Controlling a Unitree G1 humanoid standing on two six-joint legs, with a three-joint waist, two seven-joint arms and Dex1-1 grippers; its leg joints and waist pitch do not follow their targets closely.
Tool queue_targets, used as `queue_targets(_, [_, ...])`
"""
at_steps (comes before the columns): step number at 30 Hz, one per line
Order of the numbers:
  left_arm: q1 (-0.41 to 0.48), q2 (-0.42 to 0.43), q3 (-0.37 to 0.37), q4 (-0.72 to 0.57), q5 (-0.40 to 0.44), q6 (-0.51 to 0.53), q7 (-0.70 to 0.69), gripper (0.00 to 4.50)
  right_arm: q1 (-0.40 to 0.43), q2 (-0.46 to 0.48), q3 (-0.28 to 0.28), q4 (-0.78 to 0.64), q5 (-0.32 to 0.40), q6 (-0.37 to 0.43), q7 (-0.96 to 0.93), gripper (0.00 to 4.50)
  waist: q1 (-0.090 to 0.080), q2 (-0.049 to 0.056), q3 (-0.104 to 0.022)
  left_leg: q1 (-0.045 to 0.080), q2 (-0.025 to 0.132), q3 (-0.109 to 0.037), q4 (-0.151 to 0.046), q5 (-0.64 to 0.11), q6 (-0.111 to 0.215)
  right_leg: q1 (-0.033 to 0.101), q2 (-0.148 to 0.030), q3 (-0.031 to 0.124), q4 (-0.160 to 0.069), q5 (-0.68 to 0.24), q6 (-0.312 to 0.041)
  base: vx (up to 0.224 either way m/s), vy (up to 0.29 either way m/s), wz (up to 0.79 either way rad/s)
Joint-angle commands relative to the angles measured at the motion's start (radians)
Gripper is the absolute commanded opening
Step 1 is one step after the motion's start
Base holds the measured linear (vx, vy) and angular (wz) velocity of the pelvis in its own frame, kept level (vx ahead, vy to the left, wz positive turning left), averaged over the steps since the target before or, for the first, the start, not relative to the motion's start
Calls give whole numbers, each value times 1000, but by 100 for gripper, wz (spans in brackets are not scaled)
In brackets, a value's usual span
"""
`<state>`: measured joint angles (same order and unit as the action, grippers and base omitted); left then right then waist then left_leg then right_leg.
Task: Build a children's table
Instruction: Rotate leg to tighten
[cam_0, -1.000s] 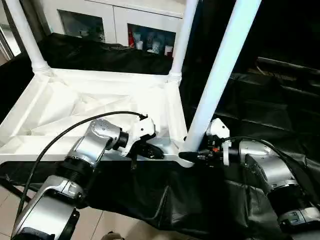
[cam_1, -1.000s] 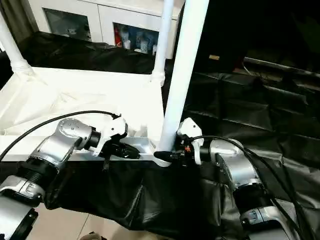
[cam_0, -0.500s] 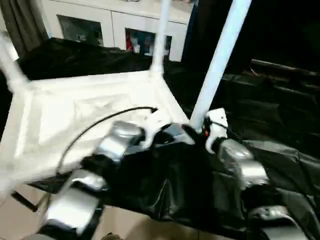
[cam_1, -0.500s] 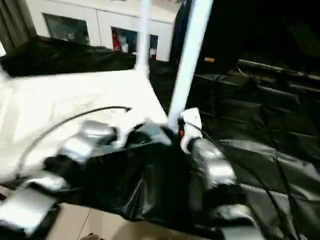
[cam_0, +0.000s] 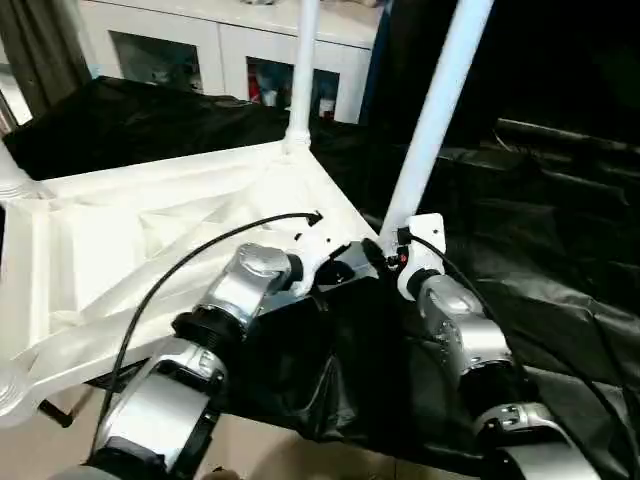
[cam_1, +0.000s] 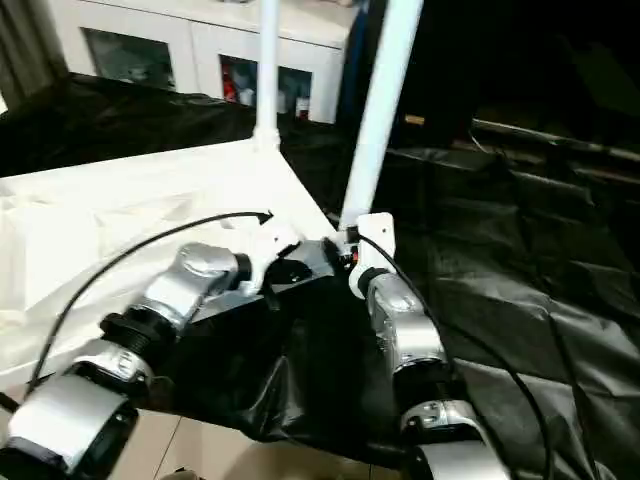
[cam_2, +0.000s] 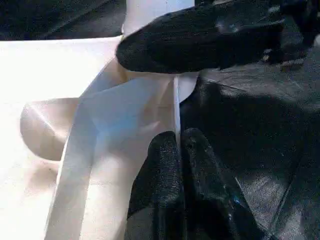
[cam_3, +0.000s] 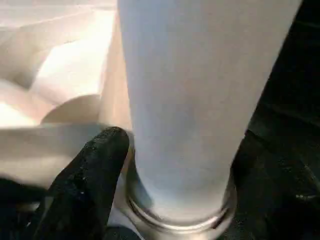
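The children's table lies upside down on the black-draped work table, its white ribbed top (cam_0: 150, 230) turned at an angle to me. Three white legs stand up from it: one at the near right corner (cam_0: 430, 130), one at the far corner (cam_0: 302, 70) and one at the left (cam_0: 12, 180). My left gripper (cam_2: 176, 142) is shut on the thin rim of the top, close to the near right corner. My right gripper (cam_0: 385, 258) sits at the base of the near right leg (cam_3: 190, 100), right beside its socket.
Black drape (cam_0: 540, 300) covers the work table to my right and in front. A white cabinet with glass doors (cam_0: 200, 50) stands behind. Pale floor (cam_0: 40, 440) shows below the top's near left corner, which overhangs the work table's edge.
The view has shifted. The table top has swung round, its near right corner going away from me, and both grippers went with it. The left stays shut on the rim.
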<state>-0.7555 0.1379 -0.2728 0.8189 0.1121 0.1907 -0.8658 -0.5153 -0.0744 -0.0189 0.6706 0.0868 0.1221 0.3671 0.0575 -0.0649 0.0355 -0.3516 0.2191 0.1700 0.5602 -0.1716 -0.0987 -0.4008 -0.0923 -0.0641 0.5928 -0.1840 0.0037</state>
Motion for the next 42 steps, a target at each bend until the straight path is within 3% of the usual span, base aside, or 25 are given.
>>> queue_targets(1, [18, 9, -28, 0, -3, -7, -64, 0, -1, -23, 38, -3, 14, 25, 104, 335, 4, 8, -46, -6, 6, 2, -74, -340, 8, 37, -41, 33, -87, -344, -130, 0, 0, 0])
queue_targets(2, [18, 9, -28, 0, -3, -7, -64, 0, -1, -23, 38, -3, 14, 25, 104, 335, 4, 8, -46, -6, 6, 2, -74, -340, 8, 37, -41, 33, -87, -344, -130, 0, 0, 0])
queue_targets(3, [26, 33, -35, -12, -5, -14, -110, 0, 6, -62, 61, -26, 14, 21, 193, 335, 7, 8, -50, -2, 7, 7, -68, -292, 14, 36, -41, 36, -77, -255, -166, 0, 0, 0])
queue_targets(4, [37, 60, -45, -28, -8, -20, -165, 0, 21, -106, 87, -61, 21, 24, 297, 335, 11, 7, -52, -4, 8, 8, -66, -263, 26, 44, -39, 34, -71, -201, -186, 0, 0, 0])
queue_targets(6, [63, 124, -71, -76, -21, -16, -297, 0, 54, -196, 138, -132, 39, 33, 494, 335, 14, 9, -53, -9, 10, 10, -60, -211, 56, 52, -38, 35, -59, -102, -210, 54, -10, 1])
queue_targets(7, [63, 124, -71, -76, -21, -16, -297, 0, 54, -196, 138, -132, 39, 33, 494, 335, 13, 11, -54, -11, 11, 10, -59, -181, 65, 54, -38, 34, -52, -50, -227, 0, 0, 0])
queue_targets(9, [84, 180, -95, -124, -33, 5, -408, 0, 70, -256, 169, -162, 43, 34, 605, 335, 12, 9, -55, -8, 11, 11, -57, -163, 66, 54, -38, 33, -48, -27, -245, 0, 0, 0])
queue_targets(13, [108, 238, -119, -179, -42, 19, -501, 0, 71, -285, 176, -176, 53, 40, 666, 335, 12, 11, -53, 1, 13, 15, -57, -167, 64, 52, -36, 35, -42, 4, -281, 25, 2, 1])
queue_targets(20, [118, 257, -109, -197, -43, 22, -503, 0, 73, -278, 188, -204, 72, 68, 697, 335, 11, 12, -49, 4, 13, 14, -62, -238, 28, 50, -39, 37, -53, -122, -251, 0, 0, 0])
queue_targets(22, [117, 257, -108, -195, -43, 21, -498, 0, 78, -277, 195, -208, 70, 69, 701, 300, 12, 12, -51, 4, 13, 14, -60, -224, 26, 51, -39, 37, -51, -110, -248, 0, 0, 0])
queue_targets(30, [110, 229, -76, -185, -50, 18, -420, 0, 98, -255, 191, -216, 68, 91, 666, 271, 13, 9, -53, 2, 10, 15, -57, -189, 36, 53, -37, 36, -46, -61, -257, 0, 0, 0])
queue_targets(32, [91, 193, -52, -151, -42, 24, -328, 0, 90, -218, 170, -172, 41, 90, 552, 268, 14, 10, -48, 4, 11, 15, -59, -222, 25, 49, -39, 36, -54, -124, -245, 0, 0, 0])
queue_targets(34, [72, 157, -34, -114, -32, 33, -235, 0, 78, -177, 140, -122, 27, 101, 432, 267, 11, 10, -44, 8, 10, 12, -64, -292, -5, 42, -42, 36, -67, -260, -211, 0, 0, 0])
queue_targets(36, [61, 134, -23, -92, -27, 43, -178, 0, 71, -150, 119, -95, 25, 105, 360, 267, 10, 9, -44, 8, 9, 9, -65, -319, -15, 41, -43, 35, -74, -330, -183, 0, 0, 0])
queue_targets(38, [37, 75, -6, -47, -18, 66, -60, 0, 49, -77, 55, -38, 34, 128, 168, 267, 6, 11, -42, 12, 9, 7, -66, -337, -28, 33, -42, 35, -79, -370, -168, 0, 0, 0])
queue_targets(39, [31, 58, -2, -36, -16, 72, -29, 0, 44, -59, 40, -26, 37, 133, 120, 267, 3, 10, -42, 9, 7, 4, -68, -351, -32, 34, -43, 33, -82, -405, -153, 0, 0, 0])
queue_targets(40, [21, 31, 3, -17, -13, 77, 16, 0, 36, -32, 25, -8, 38, 135, 55, 267, 5, 16, -42, 10, 5, 4, -67, -356, -34, 30, -43, 33, -87, -427, -138, 0, 0, 0])
queue_targets(42, [10, -10, 2, 4, -7, 81, 67, 0, 23, 9, 7, 22, 34, 126, -34, 267, 3, 12, -42, 12, 5, 4, -67, -368, -32, 27, -42, 33, -91, -432, -132, 0, 0, 0])
